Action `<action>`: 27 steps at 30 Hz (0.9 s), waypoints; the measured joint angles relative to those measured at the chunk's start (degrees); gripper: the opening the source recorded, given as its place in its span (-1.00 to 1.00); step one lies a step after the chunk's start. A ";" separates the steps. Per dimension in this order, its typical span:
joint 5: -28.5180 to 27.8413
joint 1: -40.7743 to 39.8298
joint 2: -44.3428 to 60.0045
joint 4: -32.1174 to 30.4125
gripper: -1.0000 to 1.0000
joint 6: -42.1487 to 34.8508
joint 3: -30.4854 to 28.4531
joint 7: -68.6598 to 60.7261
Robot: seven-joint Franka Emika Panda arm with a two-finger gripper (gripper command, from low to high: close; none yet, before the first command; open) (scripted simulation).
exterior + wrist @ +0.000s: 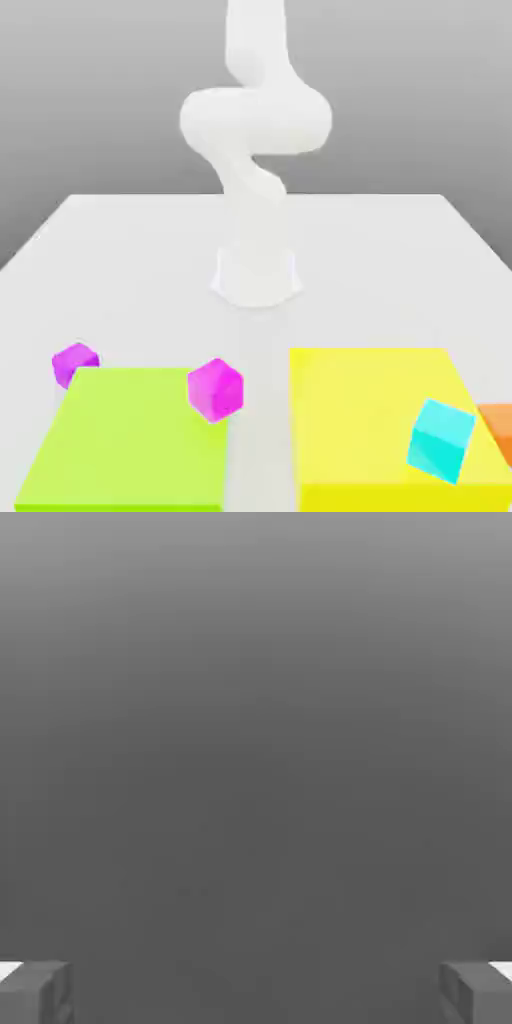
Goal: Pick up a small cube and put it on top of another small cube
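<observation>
Two magenta cubes (216,388) (75,363) are sitting at the far corners of a lime-green mat (130,445), while a cyan cube (441,440) is resting tilted on a yellow mat (370,410) on the white table (150,260).

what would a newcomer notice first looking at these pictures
Probably the white robot arm rising from the middle of the white table. Next come the bright mats up front: a green mat at the exterior view's left with two magenta cubes at its far edge, and a yellow mat at the right carrying a tilted cyan cube, an orange cube beside it.
</observation>
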 joint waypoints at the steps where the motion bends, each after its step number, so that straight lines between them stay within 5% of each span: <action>1: 0.31 1.49 2.26 -0.11 0.00 0.74 -0.14 -2.18; 17: 3.70 18.83 35.68 -1.75 0.00 11.57 3.52 -33.56; 27: -3.96 26.44 56.42 -2.78 0.00 18.42 7.39 -46.10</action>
